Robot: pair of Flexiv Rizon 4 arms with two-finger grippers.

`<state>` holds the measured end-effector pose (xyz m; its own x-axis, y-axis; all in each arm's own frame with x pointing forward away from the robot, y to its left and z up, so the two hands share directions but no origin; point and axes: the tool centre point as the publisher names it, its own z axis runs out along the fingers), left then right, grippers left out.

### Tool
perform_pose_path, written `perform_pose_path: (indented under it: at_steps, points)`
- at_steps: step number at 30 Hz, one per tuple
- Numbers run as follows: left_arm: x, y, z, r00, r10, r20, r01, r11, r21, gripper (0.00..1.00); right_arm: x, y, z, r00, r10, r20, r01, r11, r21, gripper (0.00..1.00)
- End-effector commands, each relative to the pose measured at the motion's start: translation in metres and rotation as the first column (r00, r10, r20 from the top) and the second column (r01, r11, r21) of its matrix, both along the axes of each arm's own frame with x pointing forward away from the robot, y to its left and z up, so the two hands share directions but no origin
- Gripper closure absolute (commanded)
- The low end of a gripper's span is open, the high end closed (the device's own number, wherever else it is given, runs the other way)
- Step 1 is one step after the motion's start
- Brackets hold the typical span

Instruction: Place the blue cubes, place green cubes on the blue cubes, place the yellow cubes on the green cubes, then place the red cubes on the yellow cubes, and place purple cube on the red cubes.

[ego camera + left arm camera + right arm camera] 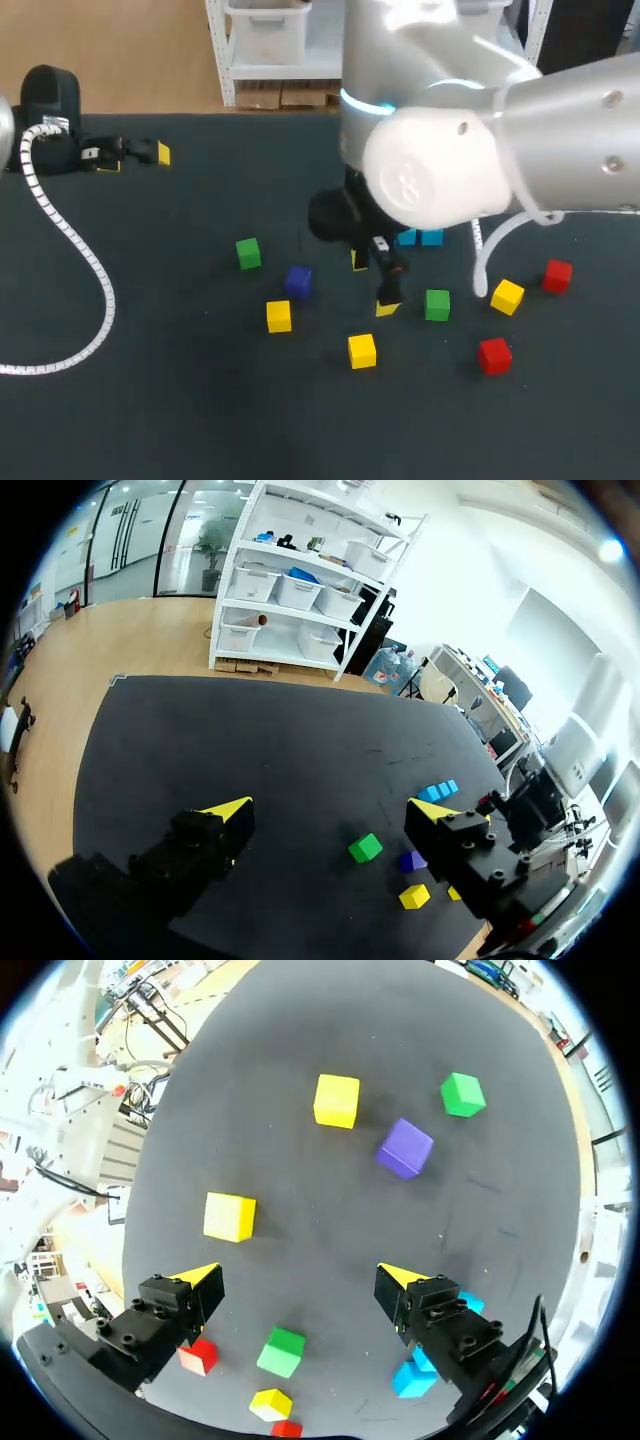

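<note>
Cubes lie scattered across the middle and right of the dark matte tabletop (180, 420) in the head view. My right gripper (374, 284) hangs among them, jaws spread wide, nothing between the tips. Just beyond it the light blue cubes (420, 237) sit in a row, partly hidden under my right arm (560, 140). The purple cube (297, 281) lies left of that gripper, between the left green cube (248, 253) and the left yellow cube (279, 316). The near yellow and near red cubes are closest to the front edge. The right green cube (437, 305) sits just beside the gripper's nearer tip. Further right, all apart, are the right yellow cube (507, 296), the far red cube (558, 275) and the near red cube (494, 355). My left gripper (135, 159) rests near the far left edge, well apart from every cube. Its white coiled cable (75, 245) loops over the left side, and a white label (90, 153) on it is too small to read. The front left of the table is open room.

In the left wrist view, my left jaws stand wide, holding nothing, with the left green cube on the tabletop between them and bare tabletop ahead to the far edge. The left green cube, the purple cube and a yellow one lie beside one finger, with three blue cubes beyond them.

In the right wrist view, my right jaws gape over bare tabletop. The purple cube lies ahead of them, the right green cube under the gripper, untouched, and the blue cubes partly behind one finger.
</note>
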<state>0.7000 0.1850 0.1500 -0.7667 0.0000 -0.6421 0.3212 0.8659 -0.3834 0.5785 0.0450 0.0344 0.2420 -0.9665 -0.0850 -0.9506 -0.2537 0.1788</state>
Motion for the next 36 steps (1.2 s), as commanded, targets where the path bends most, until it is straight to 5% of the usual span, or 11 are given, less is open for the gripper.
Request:
perform_pose_path:
  at_steps: [1,15,36]
  points:
    - [0.0,0.0,0.0,1.0,0.0,0.0,0.0,1.0,0.0,0.0,-0.004,0.009,-0.004,0.999,0.001,-0.032,-0.002,0.999,-0.034,0.0]
    - [0.0,0.0,0.0,1.0,0.0,0.0,0.0,1.0,0.0,0.0,-0.04,0.004,-0.002,0.998,-0.044,-0.051,0.039,0.995,-0.096,0.0]
    - [0.0,0.0,0.0,1.0,0.0,0.0,0.0,1.0,0.0,0.0,-0.03,0.005,0.003,0.998,-0.054,-0.03,0.052,0.996,-0.078,0.0]
